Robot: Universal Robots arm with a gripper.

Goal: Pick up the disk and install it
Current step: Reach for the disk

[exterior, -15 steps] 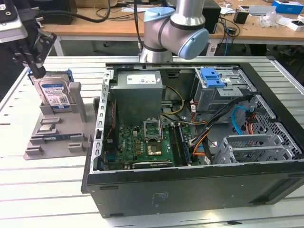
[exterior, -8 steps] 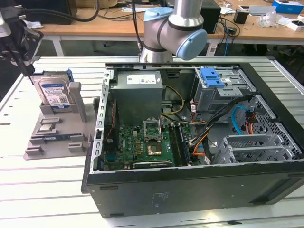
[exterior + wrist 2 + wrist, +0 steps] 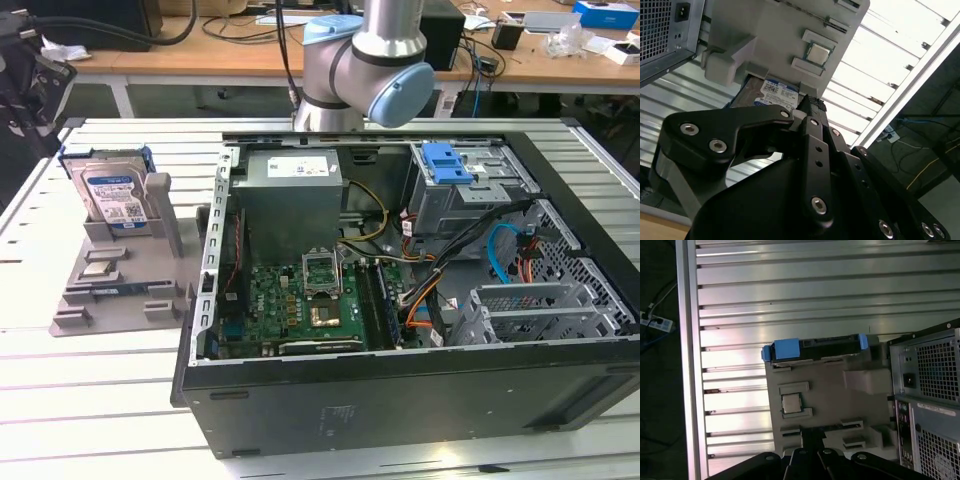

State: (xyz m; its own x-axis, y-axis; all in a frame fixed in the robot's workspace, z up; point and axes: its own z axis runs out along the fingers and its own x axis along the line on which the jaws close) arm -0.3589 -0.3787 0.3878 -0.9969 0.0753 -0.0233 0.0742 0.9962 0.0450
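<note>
The gripper (image 3: 807,102) hangs over the grey holder (image 3: 830,400), its fingers closed together on nothing. The disk (image 3: 112,195) stands upright in that holder on the slatted metal table (image 3: 90,380), beside the open computer case (image 3: 400,400). Cluttered desks (image 3: 200,52) stand beyond.

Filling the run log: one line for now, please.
disk: upright in grey holder | gripper: by holder, not holding disk | install: not done

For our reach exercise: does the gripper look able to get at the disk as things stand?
Probably yes. The disk stands upright in the grey holder, its blue top edge uncovered; the gripper is close by, and the computer case sits off to one side.
</note>
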